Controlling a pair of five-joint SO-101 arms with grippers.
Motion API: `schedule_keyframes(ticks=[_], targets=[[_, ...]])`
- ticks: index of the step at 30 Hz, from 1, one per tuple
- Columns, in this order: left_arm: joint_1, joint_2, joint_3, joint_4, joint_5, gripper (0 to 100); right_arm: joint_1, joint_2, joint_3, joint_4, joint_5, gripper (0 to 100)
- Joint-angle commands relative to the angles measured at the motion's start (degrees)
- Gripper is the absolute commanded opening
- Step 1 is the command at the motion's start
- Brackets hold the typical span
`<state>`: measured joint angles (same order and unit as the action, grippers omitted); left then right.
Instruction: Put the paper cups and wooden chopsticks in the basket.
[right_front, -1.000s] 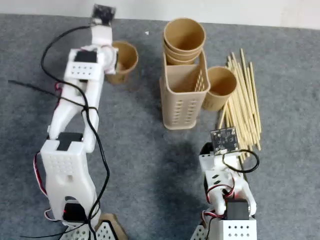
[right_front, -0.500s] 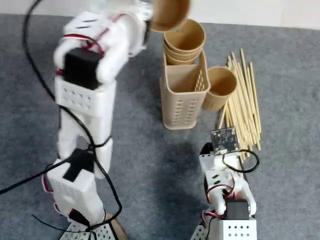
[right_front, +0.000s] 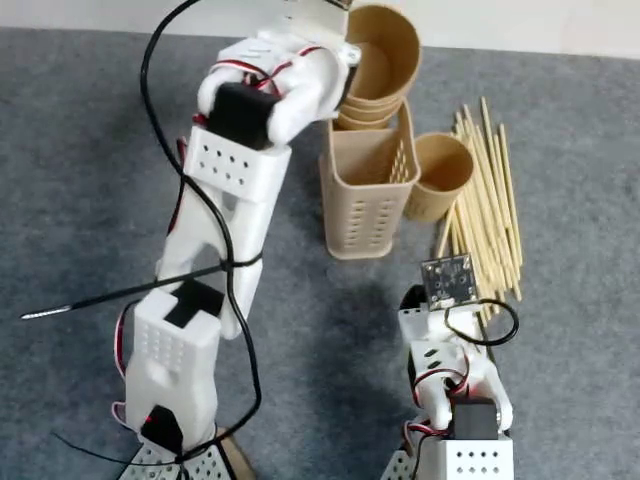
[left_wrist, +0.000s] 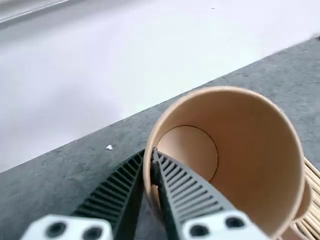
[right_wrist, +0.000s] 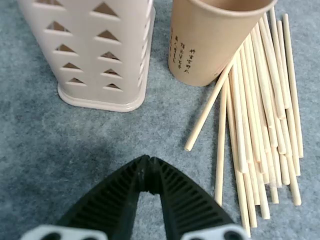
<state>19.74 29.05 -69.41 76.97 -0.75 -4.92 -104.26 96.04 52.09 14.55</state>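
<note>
My left gripper is shut on the rim of a brown paper cup, one finger inside and one outside. In the high view that cup hangs tilted over the stack of cups standing in the back part of the beige basket. Another paper cup stands on the table against the basket's right side. Wooden chopsticks lie spread beside it. My right gripper is shut and holds nothing, low over the carpet in front of the basket, the cup and the chopsticks.
Grey carpet covers the table, with a white wall strip along the far edge. The left arm's black cables hang beside the basket's left side. The basket's front compartment stands open at the top.
The left arm lifted the cup off the carpet to the left of the basket and carried it right, to above the stacked cups. The right arm has not moved.
</note>
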Motion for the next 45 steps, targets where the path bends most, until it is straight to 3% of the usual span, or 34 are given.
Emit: schedule_keyframes(ticks=[1, 6, 15, 23, 31, 45], targets=[[1.7, -0.7, -1.8, 0.3, 3.3, 11, -0.6, -0.7, 5.1, -1.1, 0.9, 1.0], [1.2, -0.8, -2.5, -0.2, 5.2, 16, -0.6, -0.7, 5.1, -1.1, 0.9, 1.0], [-2.7, -0.4, -17.7, 1.1, 5.4, 16, -0.6, -0.7, 5.1, -1.1, 0.9, 1.0], [-2.5, -0.1, -5.4, 2.8, 5.5, 16, -0.6, -0.7, 5.1, -1.1, 0.9, 1.0], [-1.7, -0.1, 0.0, 24.6, 5.5, 16, -0.6, -0.7, 5.1, -1.1, 0.9, 1.0], [0.2, -0.1, 8.0, 24.3, 5.5, 16, -0.6, -0.7, 5.1, -1.1, 0.9, 1.0]])
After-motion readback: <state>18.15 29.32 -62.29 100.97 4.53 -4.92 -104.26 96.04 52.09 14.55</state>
